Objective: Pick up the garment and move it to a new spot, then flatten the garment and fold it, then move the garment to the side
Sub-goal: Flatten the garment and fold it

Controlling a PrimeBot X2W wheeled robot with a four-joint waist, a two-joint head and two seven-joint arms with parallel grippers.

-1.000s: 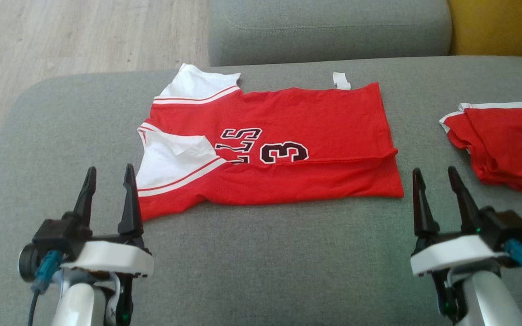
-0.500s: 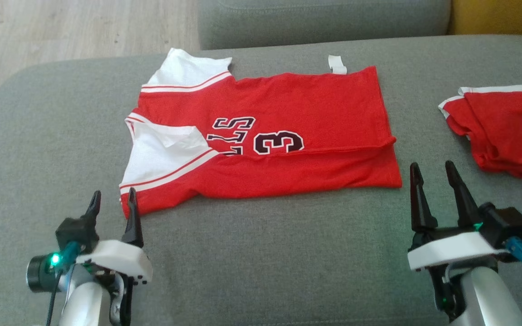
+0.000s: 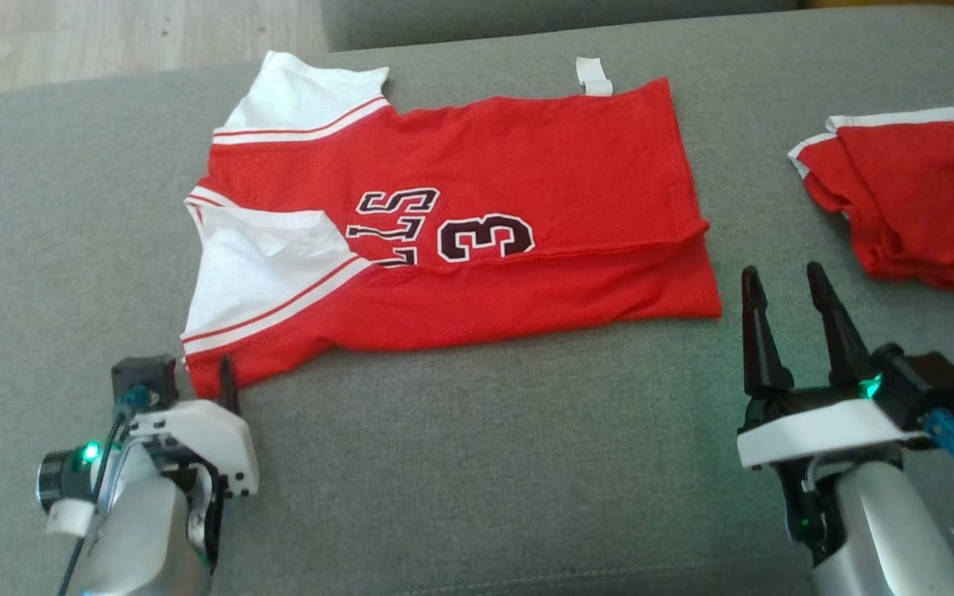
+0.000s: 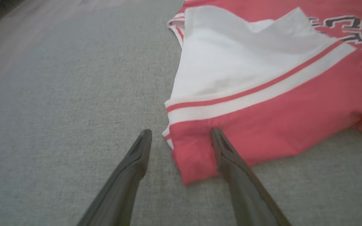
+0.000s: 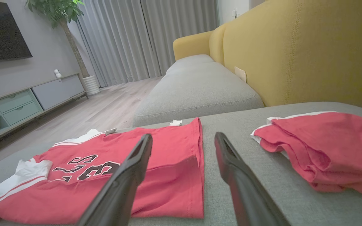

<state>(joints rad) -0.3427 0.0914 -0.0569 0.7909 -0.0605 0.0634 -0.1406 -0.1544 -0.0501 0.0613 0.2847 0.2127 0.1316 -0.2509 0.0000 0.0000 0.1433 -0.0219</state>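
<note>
The red jersey (image 3: 527, 157) with white sleeves and a black "3" lies flat on the grey sofa seat (image 3: 477, 463), its near long edge folded over. My left gripper (image 3: 191, 372) is open and tipped down at the jersey's near left corner. In the left wrist view the gripper (image 4: 181, 133) straddles that red corner (image 4: 193, 157), one finger on the cloth and one on bare cushion. My right gripper (image 3: 782, 271) stands open just off the jersey's near right corner, holding nothing. In the right wrist view it (image 5: 183, 135) points over the jersey's hem (image 5: 168, 147).
A second red garment (image 3: 908, 199) lies folded at the right of the seat, close to my right gripper. The yellow backrest (image 5: 294, 47) rises behind it. Another grey cushion (image 5: 196, 84) lies beyond, with wood floor (image 3: 113, 33) past the far left edge.
The head camera has tilted down, so the whole picture has shifted. My left gripper has dipped forward and down onto the jersey's near left corner. The right gripper has held its place.
</note>
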